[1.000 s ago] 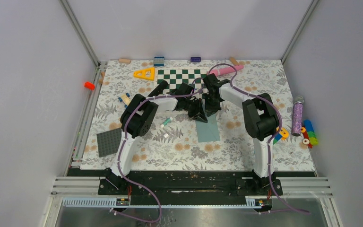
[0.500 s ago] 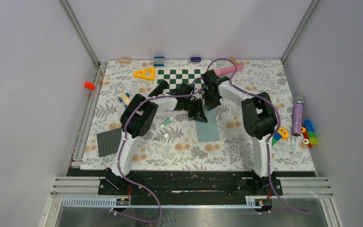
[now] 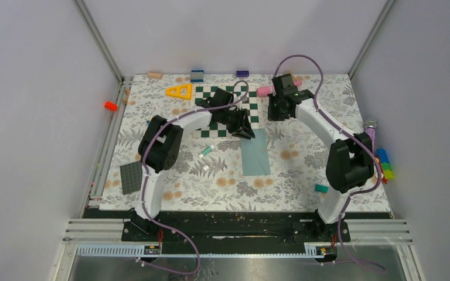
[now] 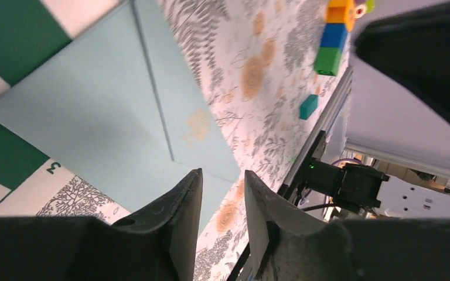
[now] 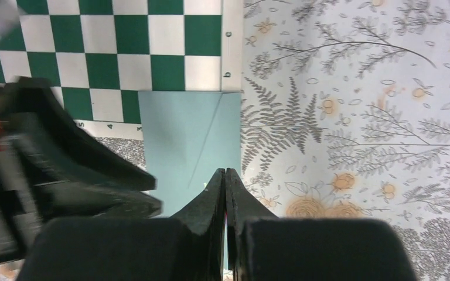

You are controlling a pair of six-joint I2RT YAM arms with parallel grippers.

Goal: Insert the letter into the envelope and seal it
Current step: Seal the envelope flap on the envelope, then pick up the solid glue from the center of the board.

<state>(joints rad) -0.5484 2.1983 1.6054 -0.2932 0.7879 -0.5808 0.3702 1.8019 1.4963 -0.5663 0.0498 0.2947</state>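
- The muted teal paper envelope (image 3: pixel 255 153) lies flat, its far end overlapping the near right corner of the green-and-white checkered chessboard (image 3: pixel 211 95). Its flap looks folded down. The letter is not in view.
- It is likely thin, light, floppy and prone to sliding, so pinch an edge or press along the flap crease.
- The left gripper (image 4: pixel 222 187) hangs low over that overlap, fingers slightly parted and empty.
- The right gripper (image 5: pixel 225 175) hovers just beside the chessboard's right edge, clenched on nothing.

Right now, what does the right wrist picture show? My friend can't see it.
A teal envelope lies flat on the flowery tablecloth, its far end overlapping a green-white chessboard. The right gripper, shut, shows at the bottom, in front of it.
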